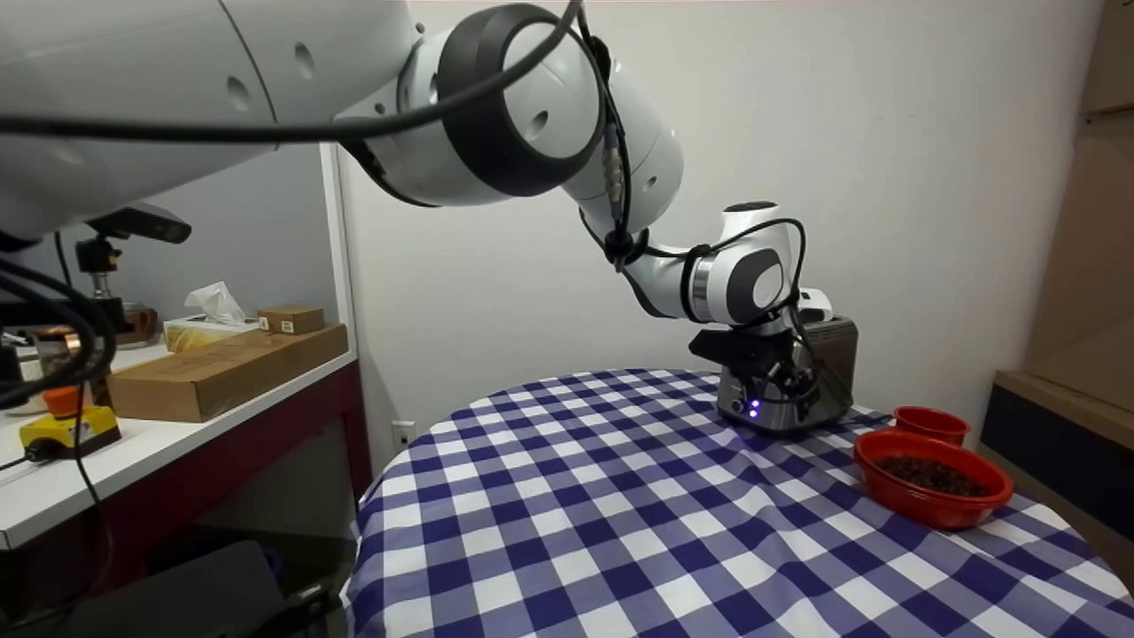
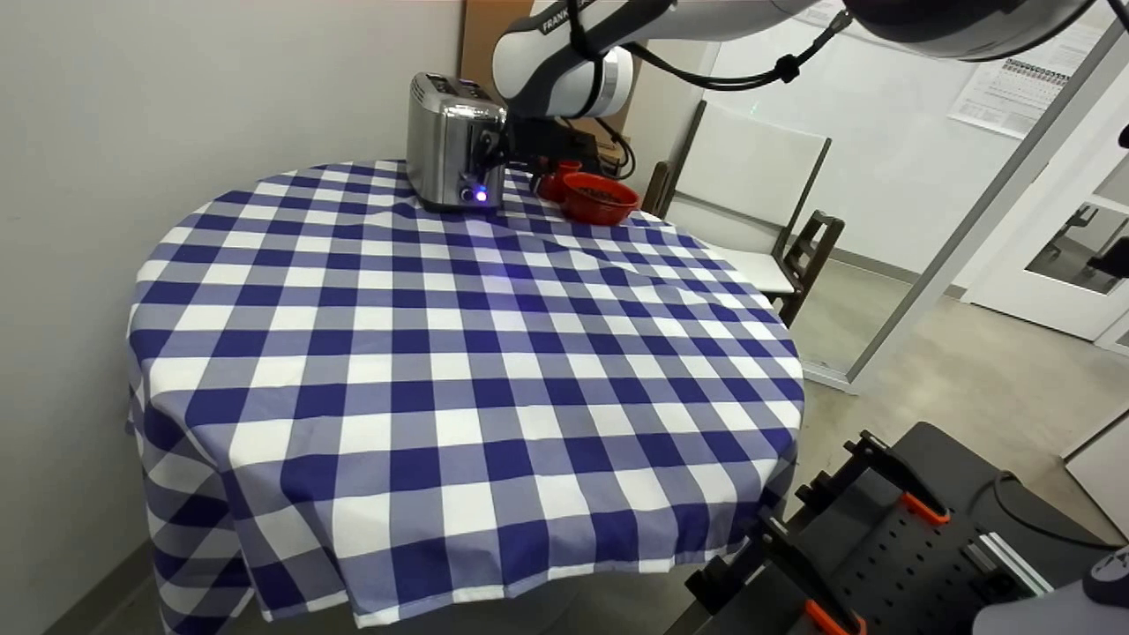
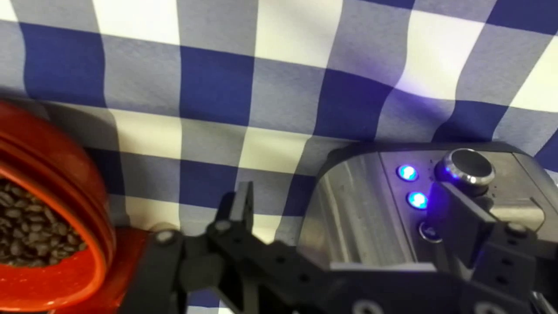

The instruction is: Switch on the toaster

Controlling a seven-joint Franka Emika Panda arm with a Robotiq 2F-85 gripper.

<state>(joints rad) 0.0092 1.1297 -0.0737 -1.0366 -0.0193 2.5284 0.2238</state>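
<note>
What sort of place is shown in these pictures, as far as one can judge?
Probably a robotics lab or workroom: a yellow box with an orange-red button, perhaps an emergency stop, sits on a white desk, and a robot arm reaches over a tablecloth to a toaster.

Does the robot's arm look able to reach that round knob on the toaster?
Probably yes: the open gripper looks close to the knob, and nothing visible in the wrist view blocks the way.
</note>
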